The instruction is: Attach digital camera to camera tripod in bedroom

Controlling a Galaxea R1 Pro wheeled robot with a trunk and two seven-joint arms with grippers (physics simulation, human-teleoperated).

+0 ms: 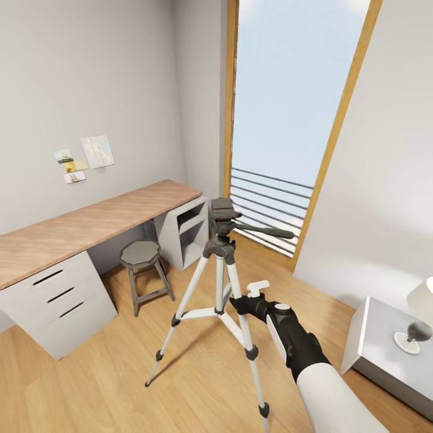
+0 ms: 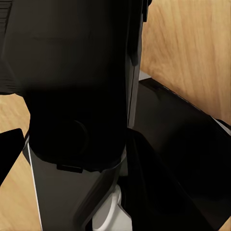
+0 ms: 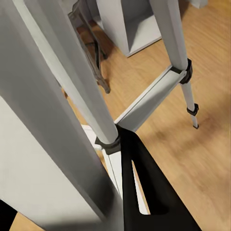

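Tripod (image 1: 221,264) stands upright on the light wood floor (image 1: 108,385) of the bedroom, mid-room, three silver legs spread, black head and long pan handle (image 1: 264,230) on top, handle pointing toward the window (image 1: 288,120). Nothing mounted on the head plate.

Right claw (image 1: 240,304) reaches in from the lower right, black wrist and white forearm behind it, its tip at the tripod's centre brace between the legs. One white bracket (image 1: 258,287) sticks up just beside the near leg. Right wrist view: black finger (image 3: 144,192) sits against a silver leg (image 3: 72,86) at a black joint collar; whether the claw is clamped on the leg or merely touching, cannot tell.

Left wrist view: dark black housing close to the lens, wood floor beyond; left claw's state cannot be told.

Outward: small metal stool (image 1: 143,264) with a round grey seat stands left of the tripod, apart from it, tucked near the counter (image 1: 78,231). Counter is long, wood-topped, along the grey wall, white drawers (image 1: 57,297) under its near end, open white shelf unit (image 1: 186,231) under the far end. Paper notes (image 1: 84,157) pinned on the wall above. White nightstand (image 1: 385,343) at far right carries a lamp (image 1: 421,307).
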